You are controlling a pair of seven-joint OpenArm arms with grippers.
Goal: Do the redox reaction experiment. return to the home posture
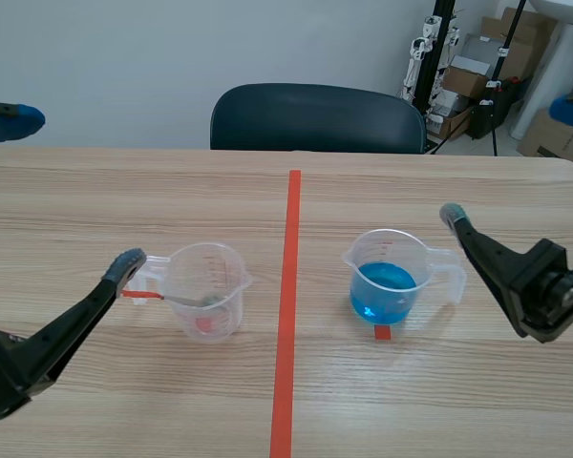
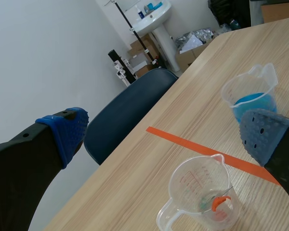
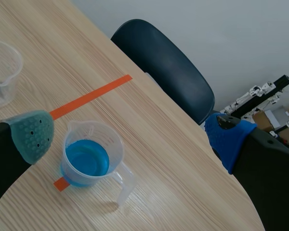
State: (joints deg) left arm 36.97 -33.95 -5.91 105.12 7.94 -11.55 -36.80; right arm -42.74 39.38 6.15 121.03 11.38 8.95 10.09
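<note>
clear jug, blue-filled jug, wide gap between

cups: 2 | chair: 1 | table: 1 | end effectors: 2

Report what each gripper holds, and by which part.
Nothing is held: the left gripper and the right gripper are both open and empty.

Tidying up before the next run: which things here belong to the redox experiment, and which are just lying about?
Job in hand:
- nearly empty clear cup
- cup of blue liquid
- left end effector and right end effector, both open

Lying about:
- dark chair
- cardboard boxes
- white sink
</note>
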